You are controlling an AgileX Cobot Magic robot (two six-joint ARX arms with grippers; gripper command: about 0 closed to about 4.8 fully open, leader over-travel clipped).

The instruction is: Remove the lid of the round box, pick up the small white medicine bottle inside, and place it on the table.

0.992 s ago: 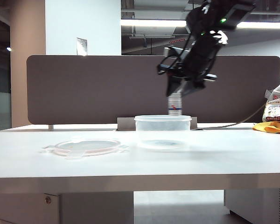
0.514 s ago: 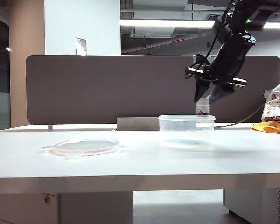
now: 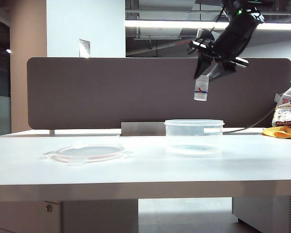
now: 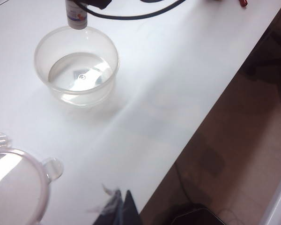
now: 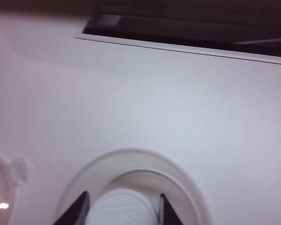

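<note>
Lid [image 3: 88, 152]: off, flat on table [image 3: 145, 170]. Round box [image 3: 194, 137]: empty. Right gripper [image 3: 207, 73] pinched small white medicine bottle [image 3: 201, 90] above it; setting down remained. Left gripper [image 4: 124, 208]: pressed together, idle near the table's edge.

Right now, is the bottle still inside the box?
No. The right gripper holds the bottle in the air above the box.

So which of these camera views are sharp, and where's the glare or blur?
Exterior view: sharp; ceiling strip light glares behind the right gripper holding the small white medicine bottle. Left wrist view: bright reflections on the round box floor and the lid; the left gripper is blurred. Right wrist view: soft, washed-out, the bottle cap out of focus.
</note>
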